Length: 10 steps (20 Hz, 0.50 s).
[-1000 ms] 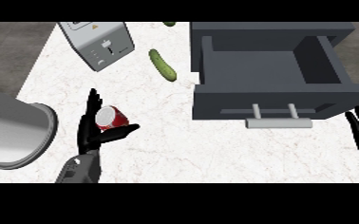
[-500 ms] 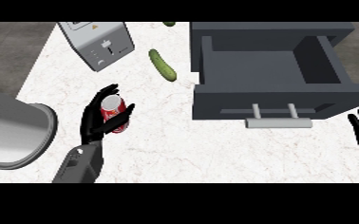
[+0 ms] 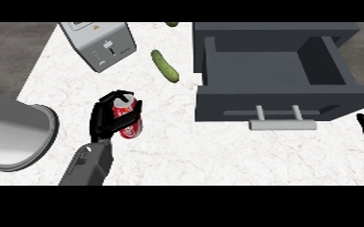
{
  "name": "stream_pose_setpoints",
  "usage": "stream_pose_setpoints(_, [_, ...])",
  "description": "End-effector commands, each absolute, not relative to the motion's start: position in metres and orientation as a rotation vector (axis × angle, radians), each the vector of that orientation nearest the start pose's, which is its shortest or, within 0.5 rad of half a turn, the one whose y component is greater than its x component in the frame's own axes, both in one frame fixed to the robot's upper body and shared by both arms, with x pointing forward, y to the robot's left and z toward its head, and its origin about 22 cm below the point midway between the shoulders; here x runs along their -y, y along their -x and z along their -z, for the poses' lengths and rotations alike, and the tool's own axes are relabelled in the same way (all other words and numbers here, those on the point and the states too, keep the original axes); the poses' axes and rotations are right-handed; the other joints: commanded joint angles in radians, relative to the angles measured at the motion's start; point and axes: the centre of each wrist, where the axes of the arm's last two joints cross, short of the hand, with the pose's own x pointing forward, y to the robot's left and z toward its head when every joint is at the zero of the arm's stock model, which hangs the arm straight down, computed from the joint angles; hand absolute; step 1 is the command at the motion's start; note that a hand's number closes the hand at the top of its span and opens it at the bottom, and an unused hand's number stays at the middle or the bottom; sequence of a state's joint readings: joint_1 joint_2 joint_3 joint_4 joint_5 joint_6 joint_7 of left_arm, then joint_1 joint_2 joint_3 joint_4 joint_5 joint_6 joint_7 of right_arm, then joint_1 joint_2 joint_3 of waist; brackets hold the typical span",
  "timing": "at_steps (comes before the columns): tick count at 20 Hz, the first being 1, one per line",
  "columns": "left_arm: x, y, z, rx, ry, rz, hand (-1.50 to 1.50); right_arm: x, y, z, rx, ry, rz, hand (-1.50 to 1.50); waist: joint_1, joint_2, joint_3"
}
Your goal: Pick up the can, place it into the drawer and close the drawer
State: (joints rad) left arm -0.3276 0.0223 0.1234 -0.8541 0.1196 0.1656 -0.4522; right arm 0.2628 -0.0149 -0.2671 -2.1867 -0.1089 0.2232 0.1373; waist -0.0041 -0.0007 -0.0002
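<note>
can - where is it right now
In the head view the can is on the left side of the counter, with the left hand curling its fingers round it, below the cucumber and left of the open drawer.

The left hand curls across the can and hides the middle of its side; its label is too small to read. Only a dark sliver of the right hand shows at the right edge. The left edge cuts off the grey round vessel, and the top cuts off a green thing.
</note>
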Motion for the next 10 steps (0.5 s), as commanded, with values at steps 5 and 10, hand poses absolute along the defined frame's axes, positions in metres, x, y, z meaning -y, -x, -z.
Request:
stream_pose_setpoints(5, [-0.274, -0.292, 0.057, 1.632, -0.069, -0.146, 1.5, 0.302, -0.135, -0.096, 1.823, 0.185, 0.023, -1.5, 0.003, -0.002, 0.0])
stream_pose_setpoints(10, [-0.283, -0.306, 0.042, 1.674, -0.069, -0.113, 1.5, 0.298, -0.139, -0.098, 1.834, 0.172, 0.029, -1.5, -0.001, 0.0, 0.0])
